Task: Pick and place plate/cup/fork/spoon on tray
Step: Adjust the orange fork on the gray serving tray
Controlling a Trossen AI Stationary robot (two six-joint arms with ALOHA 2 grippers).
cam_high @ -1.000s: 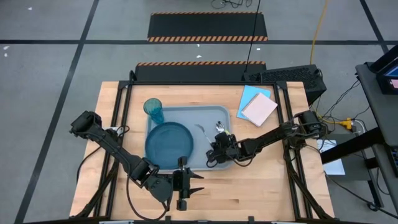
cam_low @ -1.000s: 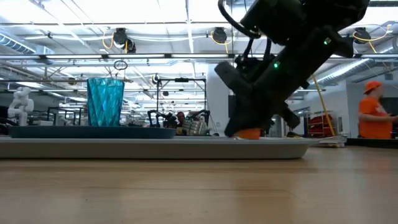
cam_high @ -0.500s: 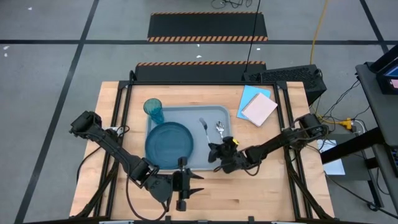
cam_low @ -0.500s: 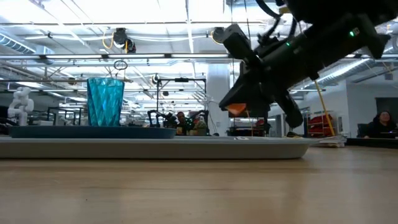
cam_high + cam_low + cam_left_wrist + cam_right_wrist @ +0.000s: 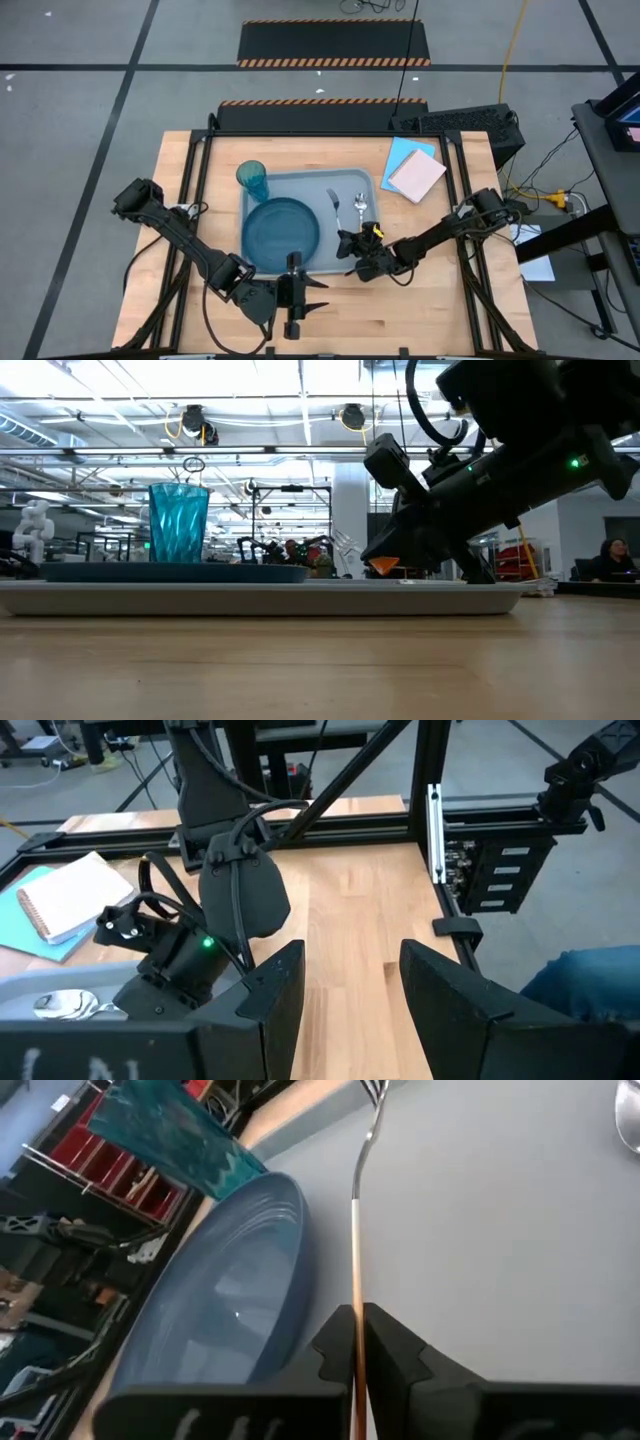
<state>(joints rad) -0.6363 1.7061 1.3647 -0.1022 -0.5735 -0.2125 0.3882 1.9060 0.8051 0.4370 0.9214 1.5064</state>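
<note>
Right gripper (image 5: 352,243) pinches fork (image 5: 334,208) by its orange handle at tray (image 5: 300,180) near edge, 3 o'clock of plate (image 5: 281,229). Fork tines point to 12 o'clock; spoon (image 5: 361,208) just beside, at 3 o'clock. Cup (image 5: 252,181) at tray's 10 o'clock corner. Left gripper (image 5: 312,292) parked off tray at 6 o'clock, fingers (image 5: 268,995) spread.

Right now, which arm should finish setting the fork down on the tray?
The right. Its gripper is already shut on the fork, holding it over the tray beside the plate. The left gripper waits open at the table's near edge, holding nothing.
</note>
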